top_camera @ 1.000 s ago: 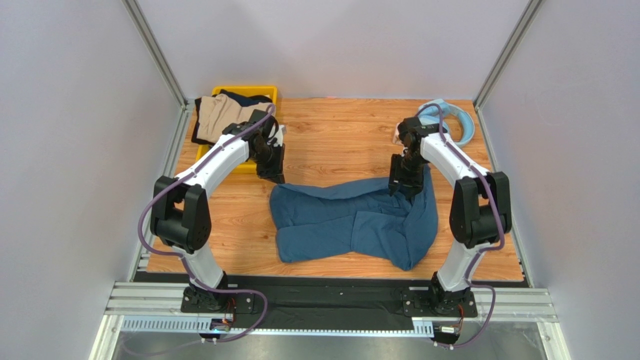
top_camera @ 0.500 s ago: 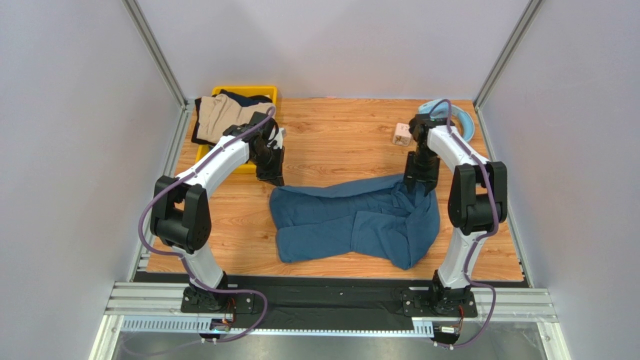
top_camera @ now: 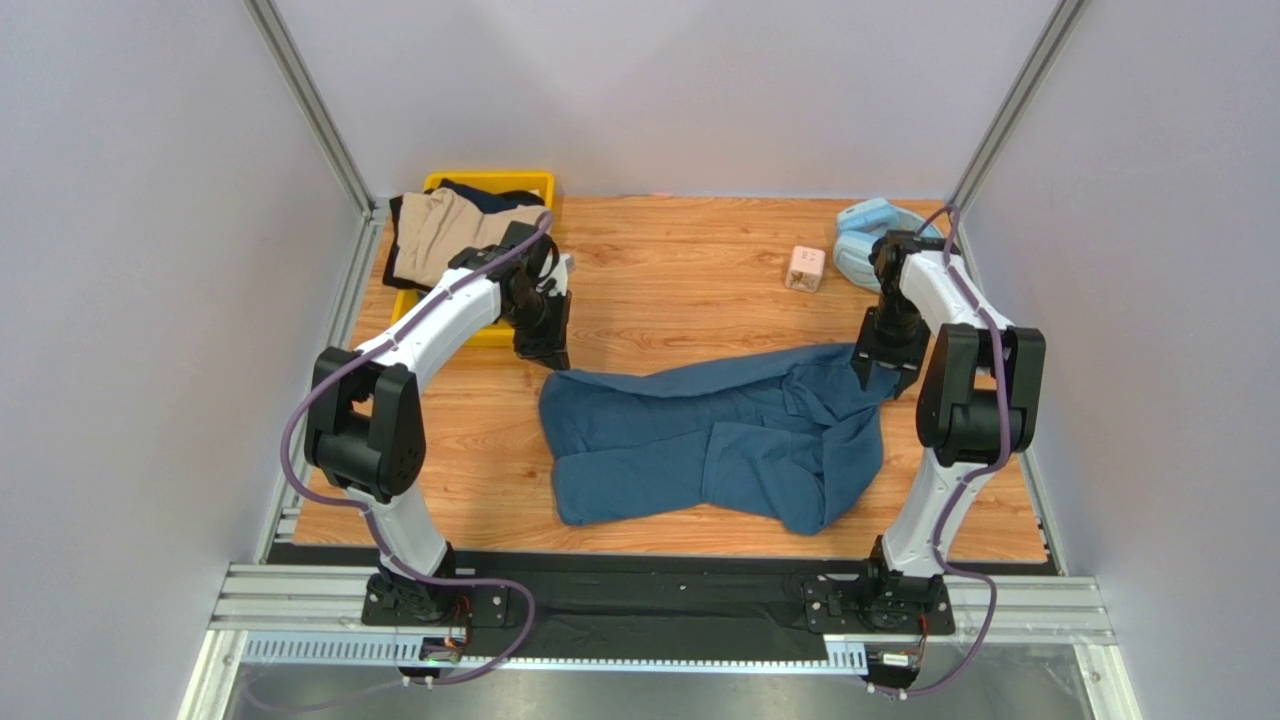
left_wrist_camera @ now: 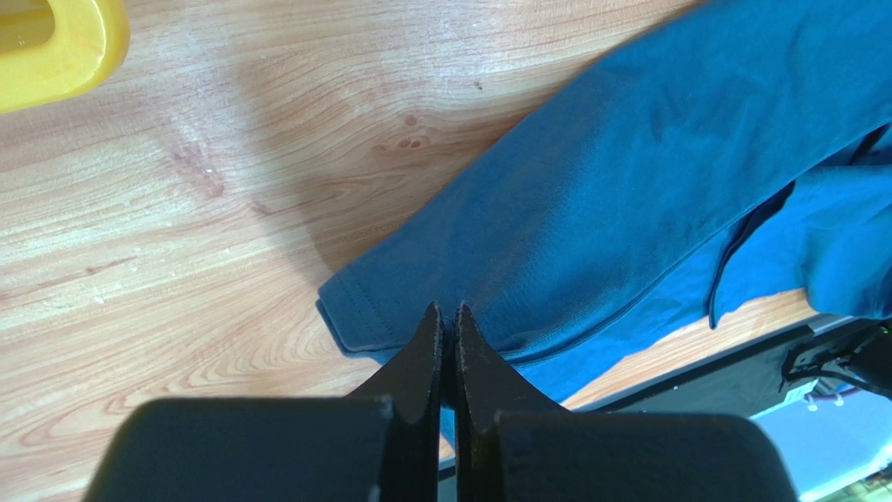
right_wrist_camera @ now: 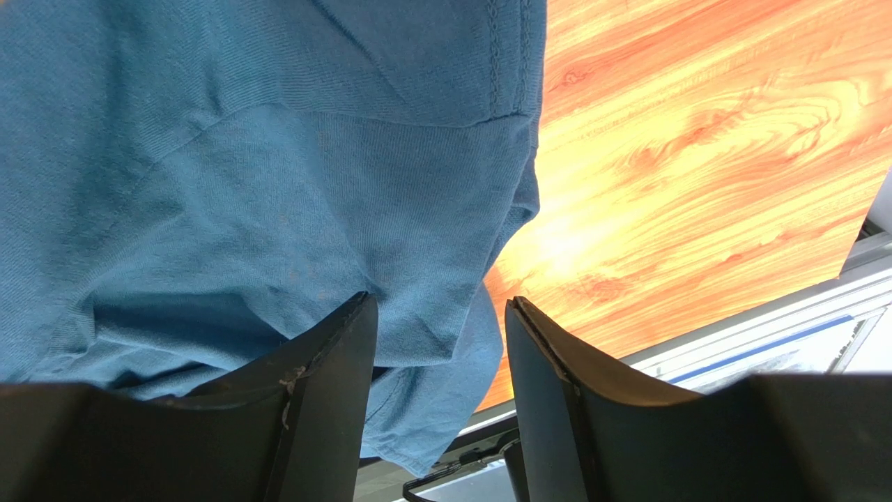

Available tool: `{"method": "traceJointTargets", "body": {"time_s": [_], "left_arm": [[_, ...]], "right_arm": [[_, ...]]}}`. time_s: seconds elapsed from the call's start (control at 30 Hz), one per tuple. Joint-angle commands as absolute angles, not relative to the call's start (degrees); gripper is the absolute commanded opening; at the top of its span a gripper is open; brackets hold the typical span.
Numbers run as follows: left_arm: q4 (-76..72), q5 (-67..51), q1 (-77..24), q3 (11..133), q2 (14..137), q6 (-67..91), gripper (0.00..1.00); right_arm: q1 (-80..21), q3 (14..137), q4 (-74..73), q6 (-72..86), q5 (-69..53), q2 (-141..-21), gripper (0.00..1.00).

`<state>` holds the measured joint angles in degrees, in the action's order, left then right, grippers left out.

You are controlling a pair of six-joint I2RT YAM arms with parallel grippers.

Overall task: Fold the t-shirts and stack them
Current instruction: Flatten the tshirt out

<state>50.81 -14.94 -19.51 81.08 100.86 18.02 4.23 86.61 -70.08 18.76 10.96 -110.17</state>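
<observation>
The large teal-blue t-shirt [top_camera: 706, 435] is seen spread on the wooden table [top_camera: 676, 270], between the 2 arms and a little toward the right side. It is not folded neatly: the cloth is rumpled, with several soft creases, and its right part is bunched and turned over on itself. In the left wrist view a stitched hem and 1 corner of the shirt [left_wrist_camera: 649, 188] are seen lying flat on the wood. At the far left, a tan t-shirt [top_camera: 436, 225] and a dark navy garment [top_camera: 489, 195] are piled in and over a yellow bin [top_camera: 534, 180].

The left gripper [top_camera: 544, 357] is placed at the far-left corner of the teal-blue shirt. Its fingers [left_wrist_camera: 427, 345] are pressed fully together, with the tips just over the hem. Whether a bit of cloth is pinched between them cannot be told.

The right gripper [top_camera: 884, 368] is held over the right edge of the same shirt. Its fingers [right_wrist_camera: 325, 387] are partly open and nothing is grasped; the cloth [right_wrist_camera: 262, 157] is seen through the gap between them. Whether the tips touch the cloth cannot be told.
</observation>
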Motion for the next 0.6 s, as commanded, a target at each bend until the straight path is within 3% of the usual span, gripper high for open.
{"method": "traceJointTargets", "body": {"time_s": [0.0, 0.17, 0.57], "left_arm": [[51.0, -15.1, -19.5, 83.2, 100.7, 16.4, 0.0], [50.5, -15.6, -19.5, 82.6, 101.1, 17.0, 0.0], [49.7, -16.3, -19.5, 81.9, 100.7, 18.0, 0.0]], "right_arm": [[4.2, 88.0, -69.7, 18.5, 10.8, -105.8, 0.53], [1.4, 88.9, -68.6, 17.3, 6.1, -101.3, 0.54], [-12.0, 86.9, -68.5, 15.1, 6.8, -109.1, 0.55]]}}
